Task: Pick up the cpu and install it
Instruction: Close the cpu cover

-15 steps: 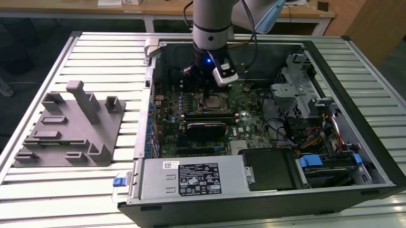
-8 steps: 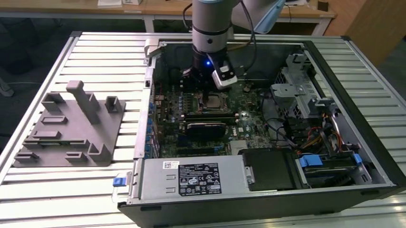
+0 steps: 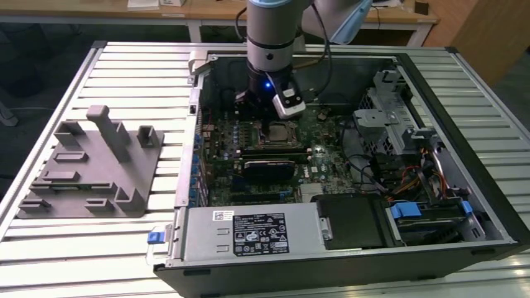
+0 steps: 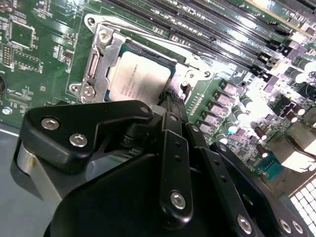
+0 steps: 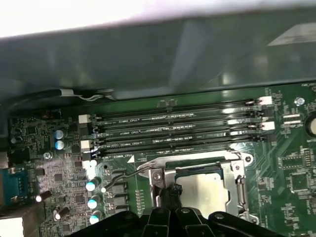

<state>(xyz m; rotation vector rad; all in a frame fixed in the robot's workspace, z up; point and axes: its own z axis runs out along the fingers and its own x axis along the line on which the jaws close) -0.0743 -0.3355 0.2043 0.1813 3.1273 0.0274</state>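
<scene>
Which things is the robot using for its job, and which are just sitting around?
For the job:
- cpu, lying inside the socket frame
- gripper, right at the cpu's edge

Just sitting around:
- grey fixture
- black card
- memory slots
- power supply

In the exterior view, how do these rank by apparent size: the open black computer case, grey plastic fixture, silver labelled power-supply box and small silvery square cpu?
Largest to smallest:
open black computer case
grey plastic fixture
silver labelled power-supply box
small silvery square cpu, by far the smallest
</scene>
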